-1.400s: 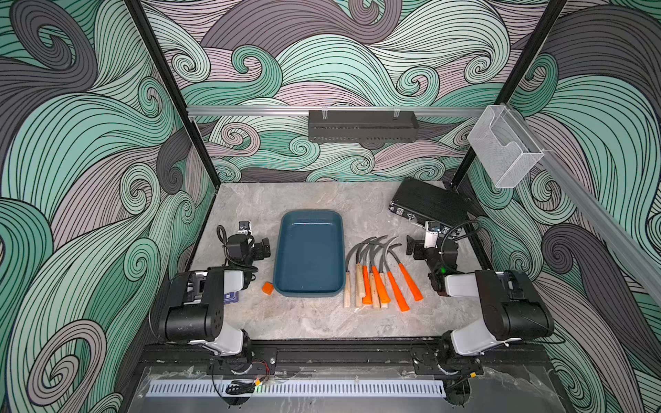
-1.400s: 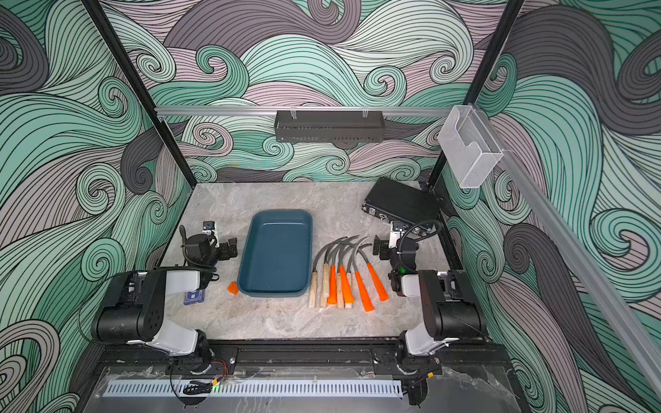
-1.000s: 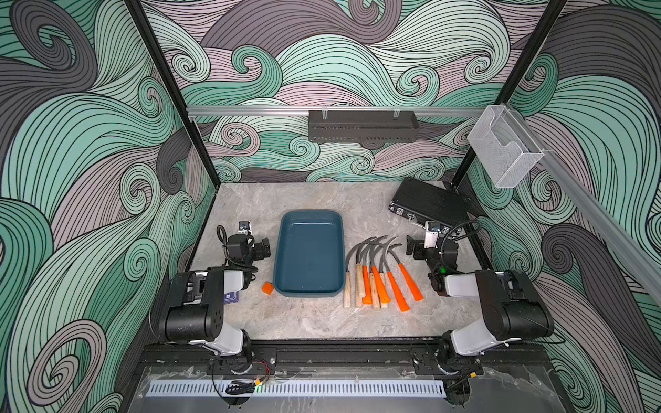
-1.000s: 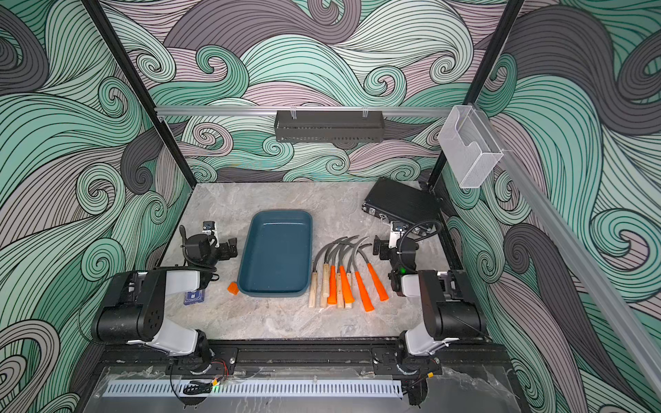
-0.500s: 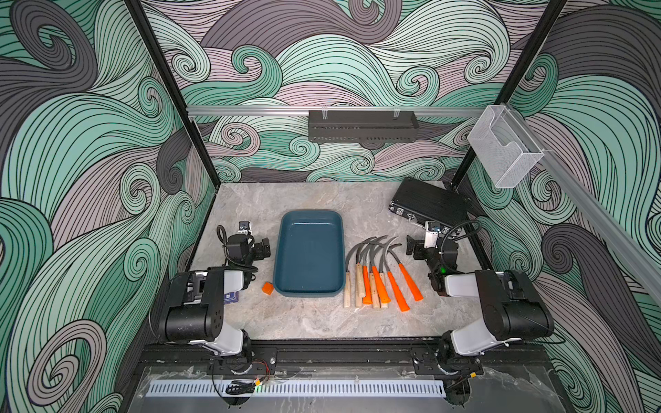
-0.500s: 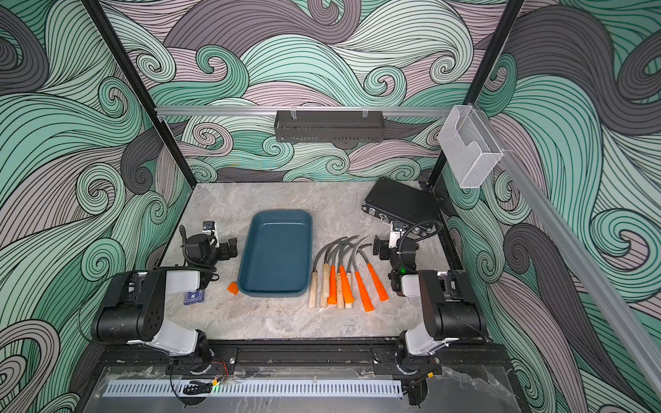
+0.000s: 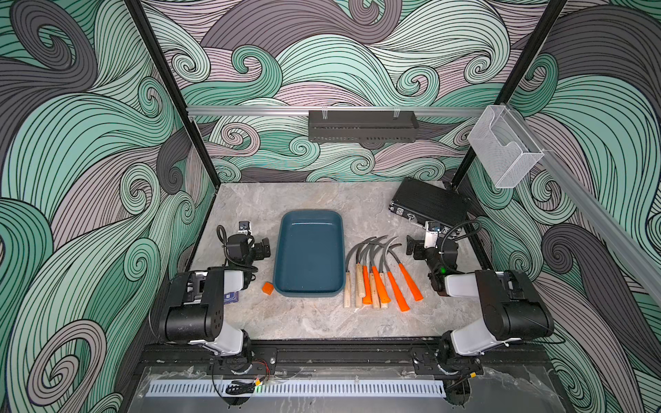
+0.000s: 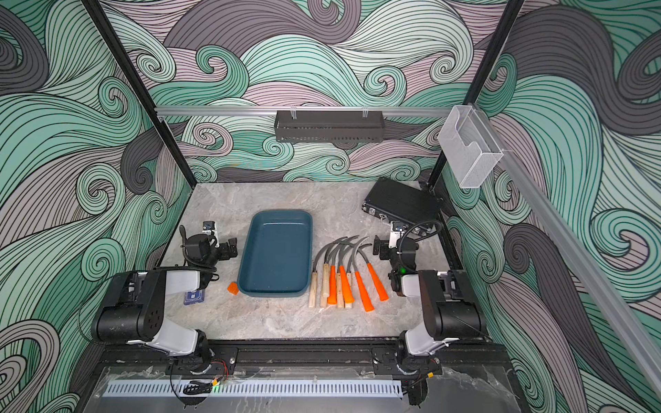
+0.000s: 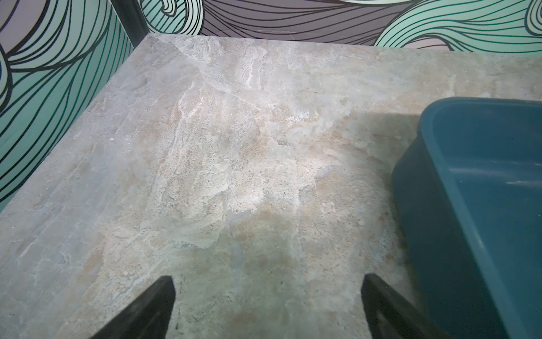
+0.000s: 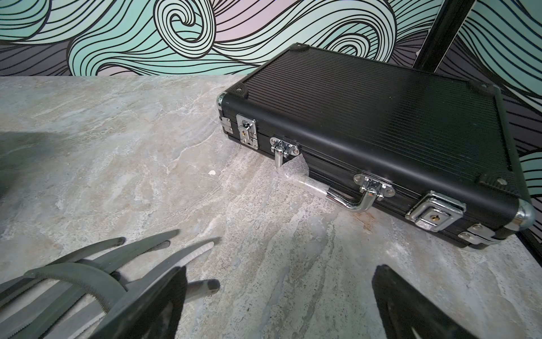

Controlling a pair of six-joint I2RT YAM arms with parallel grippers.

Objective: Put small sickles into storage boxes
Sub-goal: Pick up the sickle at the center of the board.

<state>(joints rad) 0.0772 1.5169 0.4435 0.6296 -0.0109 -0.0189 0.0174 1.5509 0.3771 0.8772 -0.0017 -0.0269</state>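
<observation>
Marble table (image 7: 304, 318) | tray (image 7: 309, 257) empty | sickles (image 7: 379, 282) fanned beside tray, prob for short hops | left gripper (image 9: 268, 281), right gripper (image 10: 280, 270) gaping, empty

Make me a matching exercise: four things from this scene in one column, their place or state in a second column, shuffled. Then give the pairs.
Things
1. teal tray
2. small sickles
3. orange cube
4. black latch case

Place or state
A. in the far right corner
B. by the tray's near left corner
C. in the middle, with nothing in it
D. lying side by side, just right of the tray

Pairs: 1-C, 2-D, 3-B, 4-A
</observation>
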